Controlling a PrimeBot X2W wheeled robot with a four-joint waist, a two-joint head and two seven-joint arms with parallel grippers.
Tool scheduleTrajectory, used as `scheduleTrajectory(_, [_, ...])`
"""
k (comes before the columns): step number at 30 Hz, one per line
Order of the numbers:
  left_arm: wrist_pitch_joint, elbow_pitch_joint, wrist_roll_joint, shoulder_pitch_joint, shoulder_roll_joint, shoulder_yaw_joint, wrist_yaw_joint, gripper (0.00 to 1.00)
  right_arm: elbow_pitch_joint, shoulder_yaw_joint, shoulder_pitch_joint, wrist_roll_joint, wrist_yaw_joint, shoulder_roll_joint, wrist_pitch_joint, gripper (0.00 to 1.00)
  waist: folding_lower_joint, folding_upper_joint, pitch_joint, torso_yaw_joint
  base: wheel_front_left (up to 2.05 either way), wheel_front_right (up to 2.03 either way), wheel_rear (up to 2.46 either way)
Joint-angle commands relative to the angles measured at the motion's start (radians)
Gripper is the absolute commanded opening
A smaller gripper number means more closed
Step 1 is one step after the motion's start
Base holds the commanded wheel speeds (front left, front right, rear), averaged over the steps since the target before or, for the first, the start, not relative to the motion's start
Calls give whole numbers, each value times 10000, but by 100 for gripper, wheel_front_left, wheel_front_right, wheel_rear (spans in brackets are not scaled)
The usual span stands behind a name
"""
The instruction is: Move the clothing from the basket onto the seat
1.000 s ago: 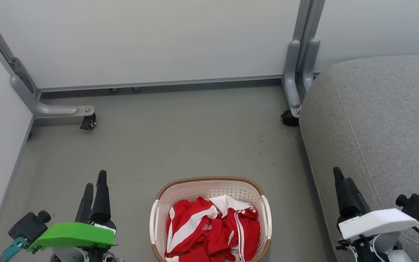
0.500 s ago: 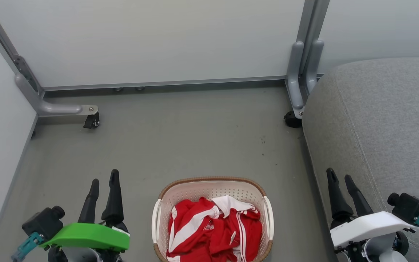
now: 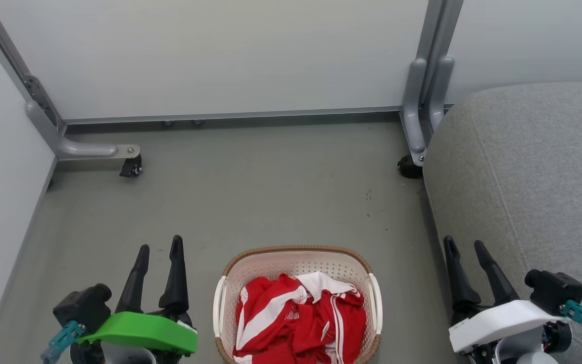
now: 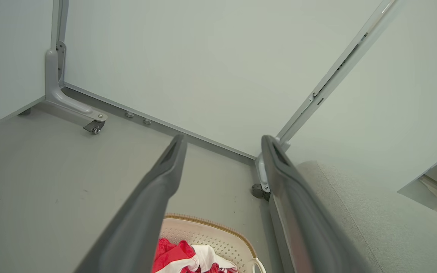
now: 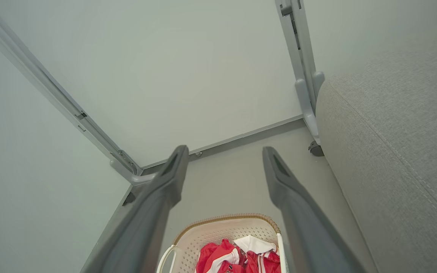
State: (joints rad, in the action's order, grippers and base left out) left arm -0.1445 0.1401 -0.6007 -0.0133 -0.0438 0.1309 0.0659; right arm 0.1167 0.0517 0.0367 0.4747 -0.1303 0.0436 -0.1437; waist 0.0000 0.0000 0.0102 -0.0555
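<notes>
The red clothing [image 3: 298, 318] with white stripes lies bunched in the cream perforated basket [image 3: 293, 259] on the floor at the bottom centre of the head view. The grey seat [image 3: 538, 177] rises at the right. My left gripper [image 3: 159, 243] hangs open to the left of the basket, nothing between its fingers. My right gripper [image 3: 465, 241] stands open between the basket and the seat's edge, also empty. The left wrist view has the basket [image 4: 211, 235] and clothing [image 4: 176, 258] below its fingers; the right wrist view shows the basket [image 5: 218, 227], clothing [image 5: 237, 258] and seat [image 5: 393, 144].
Pale partition panels [image 3: 220, 50] wall in the back and left. Their grey metal feet end in black casters, one at the back left [image 3: 130, 169] and one by the seat's corner [image 3: 409, 167]. Bare grey floor [image 3: 271, 192] lies between basket and panels.
Both grippers have drawn inward toward the basket, the left to the right and the right to the left. The head view has shifted slightly. The clothing lies as before.
</notes>
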Motion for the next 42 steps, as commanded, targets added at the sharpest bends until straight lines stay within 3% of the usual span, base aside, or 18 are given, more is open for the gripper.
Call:
scheduleTrajectory(1, [-106,-102,328,-14,-65,53,-43,100,-143,56,64,-312,-3,50,-118,100,0,0,12,-10,0,0,0])
scheduleTrajectory(42, [-994,-332,3906,367,-87,869,-39,100,-589,357,573,-3616,-5,82,-1007,100,0,0,243,-305,0,0,0])
